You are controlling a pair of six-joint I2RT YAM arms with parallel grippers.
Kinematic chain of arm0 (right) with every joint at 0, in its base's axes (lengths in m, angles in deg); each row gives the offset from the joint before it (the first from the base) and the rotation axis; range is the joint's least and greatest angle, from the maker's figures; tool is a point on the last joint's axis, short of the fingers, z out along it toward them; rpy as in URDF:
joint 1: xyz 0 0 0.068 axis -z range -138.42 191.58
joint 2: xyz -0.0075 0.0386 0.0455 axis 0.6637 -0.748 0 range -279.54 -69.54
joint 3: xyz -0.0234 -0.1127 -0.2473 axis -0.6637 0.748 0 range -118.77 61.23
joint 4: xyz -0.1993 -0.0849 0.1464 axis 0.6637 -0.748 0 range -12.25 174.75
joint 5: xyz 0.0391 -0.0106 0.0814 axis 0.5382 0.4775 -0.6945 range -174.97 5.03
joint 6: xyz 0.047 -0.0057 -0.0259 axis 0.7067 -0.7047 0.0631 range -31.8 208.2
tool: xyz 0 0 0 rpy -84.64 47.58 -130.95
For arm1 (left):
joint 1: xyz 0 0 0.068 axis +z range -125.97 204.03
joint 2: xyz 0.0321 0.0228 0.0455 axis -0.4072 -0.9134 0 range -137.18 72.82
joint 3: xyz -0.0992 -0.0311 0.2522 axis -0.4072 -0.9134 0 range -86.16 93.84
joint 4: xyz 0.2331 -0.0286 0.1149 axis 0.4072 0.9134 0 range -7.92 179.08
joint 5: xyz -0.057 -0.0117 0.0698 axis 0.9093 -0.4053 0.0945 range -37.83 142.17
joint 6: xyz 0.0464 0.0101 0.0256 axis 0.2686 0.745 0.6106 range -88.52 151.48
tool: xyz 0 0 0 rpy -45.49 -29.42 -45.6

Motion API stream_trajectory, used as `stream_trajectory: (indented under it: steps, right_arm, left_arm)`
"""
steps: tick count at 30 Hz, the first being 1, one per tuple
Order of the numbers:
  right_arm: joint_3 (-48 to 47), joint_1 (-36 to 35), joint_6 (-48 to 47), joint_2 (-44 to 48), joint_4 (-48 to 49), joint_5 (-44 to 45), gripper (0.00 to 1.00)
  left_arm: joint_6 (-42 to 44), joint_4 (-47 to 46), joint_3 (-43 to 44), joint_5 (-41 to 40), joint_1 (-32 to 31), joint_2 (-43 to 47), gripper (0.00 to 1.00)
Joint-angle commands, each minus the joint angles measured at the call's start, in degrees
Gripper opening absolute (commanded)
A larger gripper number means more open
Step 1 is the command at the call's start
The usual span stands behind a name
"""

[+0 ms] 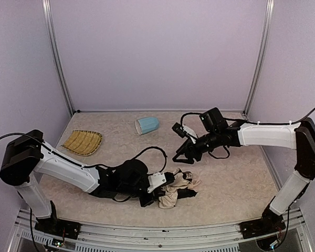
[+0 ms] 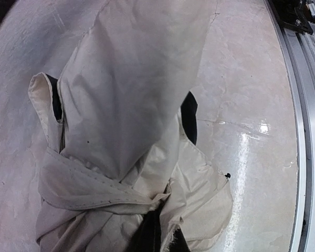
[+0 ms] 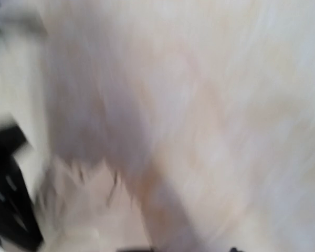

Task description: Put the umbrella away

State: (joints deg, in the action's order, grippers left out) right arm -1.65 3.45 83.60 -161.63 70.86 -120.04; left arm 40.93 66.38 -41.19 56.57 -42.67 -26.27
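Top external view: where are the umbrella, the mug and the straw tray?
umbrella (image 1: 172, 195), top external view, on its crumpled cream fabric.
mug (image 1: 147, 125), top external view, on its light-blue side wall.
straw tray (image 1: 82, 142), top external view, on its bare woven middle.

Two robot arms. The left arm (image 1: 63, 167) and right arm (image 1: 268, 135) each have smooth white tubular links, bulky black joint housings, black wrist sections, thin looping black cables (image 1: 147, 151), and black bases (image 1: 51, 227).
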Motion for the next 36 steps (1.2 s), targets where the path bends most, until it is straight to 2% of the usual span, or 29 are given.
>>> stream_trajectory:
  steps: [1,4,9,14,20,24,26,28,32,36]
  right_arm:
    - [4.37,-4.81,-4.73,-2.83,-0.86,-0.50,0.57]
    - [8.57,-8.90,-6.33,-1.12,2.56,0.95,0.57]
    - [13.84,-11.49,-5.22,2.98,6.86,7.51,0.57]
    - [18.30,-16.28,-8.96,5.31,10.80,14.07,0.62]
    - [16.58,-20.13,-8.95,0.64,11.70,19.66,0.68]
    - [15.95,-23.05,-6.44,-3.11,11.73,28.92,0.73]
    - [16.26,-24.23,-5.62,-5.56,11.23,33.42,0.78]
    - [16.55,-24.87,-4.55,-8.46,10.97,36.48,0.79]
    - [15.91,-24.89,-2.09,-12.87,11.45,38.32,0.75]
    - [14.52,-24.61,-0.84,-14.65,10.15,41.64,0.63]
  left_arm:
    - [-0.02,-2.51,-2.72,-2.22,0.01,3.16,0.00]
    - [0.21,-3.64,-3.75,-3.87,0.14,4.33,0.00]
    - [-1.01,-5.44,-5.44,-6.31,1.79,6.28,0.00]
    - [-1.79,-8.13,-7.60,-6.30,3.50,9.24,0.00]
    - [-1.25,-8.35,-8.10,-6.14,3.42,9.95,0.00]
    - [-1.30,-8.16,-9.23,-6.48,3.34,11.55,0.00]
    - [-1.12,-8.04,-9.98,-6.78,3.28,13.90,0.00]
    - [-0.57,-6.93,-10.17,-7.39,2.97,16.75,0.00]
    - [0.87,-3.66,-10.08,-8.49,1.66,23.23,0.00]
    - [1.28,-1.02,-10.50,-10.42,1.09,29.71,0.00]
